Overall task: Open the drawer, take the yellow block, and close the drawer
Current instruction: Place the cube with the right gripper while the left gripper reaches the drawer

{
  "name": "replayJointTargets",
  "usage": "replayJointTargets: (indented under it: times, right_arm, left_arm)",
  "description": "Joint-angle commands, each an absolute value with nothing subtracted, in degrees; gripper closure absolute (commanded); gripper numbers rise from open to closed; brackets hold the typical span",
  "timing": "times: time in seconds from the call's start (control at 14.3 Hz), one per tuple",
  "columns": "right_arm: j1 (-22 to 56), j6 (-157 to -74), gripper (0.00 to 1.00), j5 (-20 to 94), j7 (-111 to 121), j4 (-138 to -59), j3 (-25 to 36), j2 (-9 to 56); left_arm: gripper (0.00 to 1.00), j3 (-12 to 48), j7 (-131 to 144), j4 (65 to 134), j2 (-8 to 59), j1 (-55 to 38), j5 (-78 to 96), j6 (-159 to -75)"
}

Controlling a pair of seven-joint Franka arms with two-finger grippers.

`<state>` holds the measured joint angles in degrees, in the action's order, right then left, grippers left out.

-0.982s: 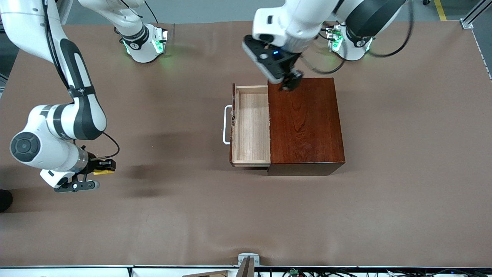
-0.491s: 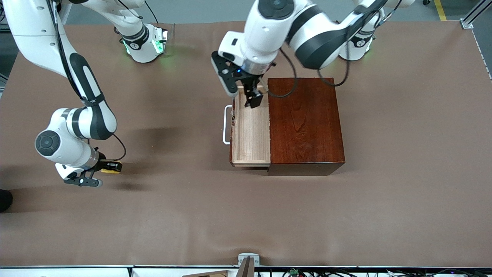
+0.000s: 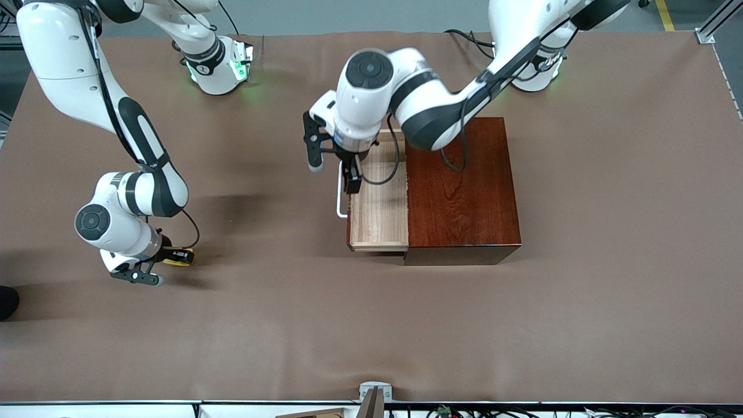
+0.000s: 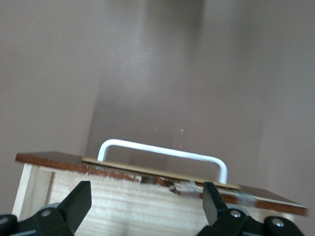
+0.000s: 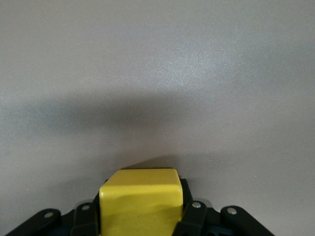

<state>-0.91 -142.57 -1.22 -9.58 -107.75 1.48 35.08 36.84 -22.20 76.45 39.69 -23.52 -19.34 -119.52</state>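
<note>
So here's where I'm at: the drawer (image 3: 380,200) is pulled out of the dark mahogany box (image 3: 461,188) toward the right arm's end of the table (image 3: 371,325), and its pale wood tray is bare inside as far as I can see. My left gripper (image 3: 352,174) is hanging right over the drawer's front edge, just above the white handle (image 3: 341,194), with nothing in it. From the left wrist view the fingers (image 4: 76,204) are spread wide apart, one on each side of the handle (image 4: 162,153) but higher up, not touching it from what I can make out. You can also see a bit of chipped wood along the top of the drawer front (image 4: 162,178) there. The yellow block (image 3: 174,259) is well away from the box, down at the right arm's end and nearer to the front camera than the drawer. My right gripper (image 3: 177,257) is low over the tabletop there with the block (image 5: 141,204) sitting between its fingers (image 5: 193,219). Jaws look clamped on it from the right wrist view, and I can't tell whether the block's bottom is touching the table or just above it.
</note>
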Motion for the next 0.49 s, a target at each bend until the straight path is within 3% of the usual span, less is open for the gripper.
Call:
replayJointTargets:
  times: [0.0, 0.42]
  right_arm:
    - [-1.23, -142.21, 0.00, -0.79, -9.58, -107.67, 0.70, 35.07]
    - [-0.44, -141.77, 0.00, -1.32, -9.23, -107.32, 0.62, 33.67]
  left_arm:
    - [0.00, 29.03, -24.25, 73.74, 41.04, -31.09, -20.92, -121.63]
    - [0.00, 26.89, -24.00, 73.83, 44.12, -32.52, -20.92, -126.30]
